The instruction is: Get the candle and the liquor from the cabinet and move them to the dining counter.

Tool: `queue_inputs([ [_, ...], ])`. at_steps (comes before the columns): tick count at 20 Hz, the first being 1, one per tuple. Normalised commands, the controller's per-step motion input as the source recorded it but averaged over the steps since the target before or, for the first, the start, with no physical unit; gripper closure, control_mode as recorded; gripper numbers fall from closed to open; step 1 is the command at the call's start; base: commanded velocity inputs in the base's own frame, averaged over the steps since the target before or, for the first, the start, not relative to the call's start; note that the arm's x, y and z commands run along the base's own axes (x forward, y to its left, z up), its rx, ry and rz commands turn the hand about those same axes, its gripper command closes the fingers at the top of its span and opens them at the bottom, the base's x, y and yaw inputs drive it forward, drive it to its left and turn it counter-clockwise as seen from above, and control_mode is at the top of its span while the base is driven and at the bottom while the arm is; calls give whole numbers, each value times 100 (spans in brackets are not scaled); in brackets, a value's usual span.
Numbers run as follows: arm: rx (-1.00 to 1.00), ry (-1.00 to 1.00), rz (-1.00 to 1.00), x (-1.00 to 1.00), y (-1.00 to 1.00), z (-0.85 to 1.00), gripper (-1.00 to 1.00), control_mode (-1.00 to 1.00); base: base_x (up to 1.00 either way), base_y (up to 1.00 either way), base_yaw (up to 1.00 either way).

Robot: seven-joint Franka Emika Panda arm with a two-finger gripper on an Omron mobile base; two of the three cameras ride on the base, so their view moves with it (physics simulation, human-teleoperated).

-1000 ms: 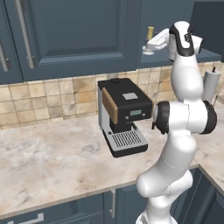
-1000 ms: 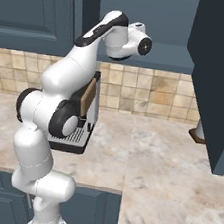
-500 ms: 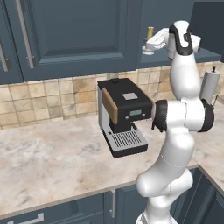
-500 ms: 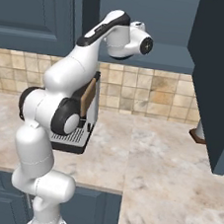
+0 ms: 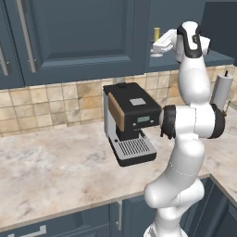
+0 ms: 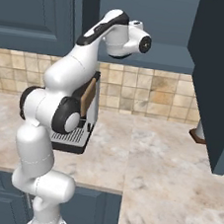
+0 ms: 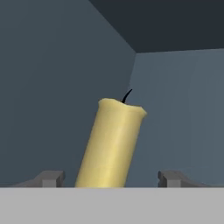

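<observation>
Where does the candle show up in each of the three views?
Left base view: the candle is at upper right, a short yellow stub inside the cabinet, just left of the gripper.
Right base view: not in it.
Hand view: centre, leaning right, between the gripper's fingertips.
Shared landmark: the coffee machine on the counter, in both base views.

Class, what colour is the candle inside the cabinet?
Pale yellow, with a black wick; the candle shows best in the hand view.

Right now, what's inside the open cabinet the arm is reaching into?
The yellow candle stands inside the cabinet, between the open pincer tips. Its base and holder are cut off below. No liquor bottle shows; the arm covers part of the shelf.
</observation>
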Motion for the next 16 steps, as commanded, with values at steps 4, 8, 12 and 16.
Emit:
queue_inputs([
  [4,0,0,1,0,1,0,100,-100,0,0,0],
  [8,0,0,1,0,0,0,100,-100,0,0,0],
  [12,0,-6,0,-15,0,0,100,-100,0,0,0],
  [16,0,-14,0,-45,-3,5,100,-100,0,0,0],
])
